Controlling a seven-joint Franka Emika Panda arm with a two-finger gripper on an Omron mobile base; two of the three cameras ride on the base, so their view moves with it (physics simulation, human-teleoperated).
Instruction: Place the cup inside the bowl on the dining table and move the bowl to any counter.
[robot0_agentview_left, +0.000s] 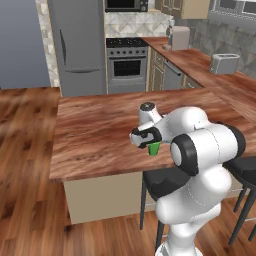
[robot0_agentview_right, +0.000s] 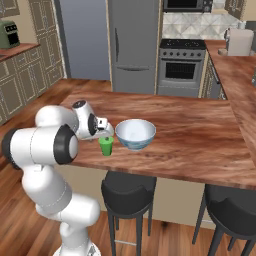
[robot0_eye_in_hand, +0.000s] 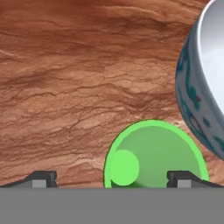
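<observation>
We are in a rendered kitchen with wood flooring, a tall grey refrigerator (robot0_agentview_left: 80, 45) and a steel oven range (robot0_agentview_left: 127, 62) against the far wall. A long counter with a reddish-brown wood top (robot0_agentview_left: 220, 82) runs along the side and carries a silver toaster (robot0_agentview_left: 224, 63). In front of us stands the large dining table with a reddish-brown wood-grain top (robot0_agentview_right: 200, 135), with dark round stools (robot0_agentview_right: 129, 192) tucked beneath its near edge. On that table, near the edge, we see the round white bowl with a light blue patterned outside (robot0_agentview_right: 135, 133), upright. Just beside it stands the small bright green tapered cup (robot0_agentview_right: 106, 145), upright and apart from the bowl. Our two-finger gripper (robot0_eye_in_hand: 111, 178) hovers directly above the cup with its jaws spread wide, one fingertip on either side of the rim, holding nothing.
</observation>
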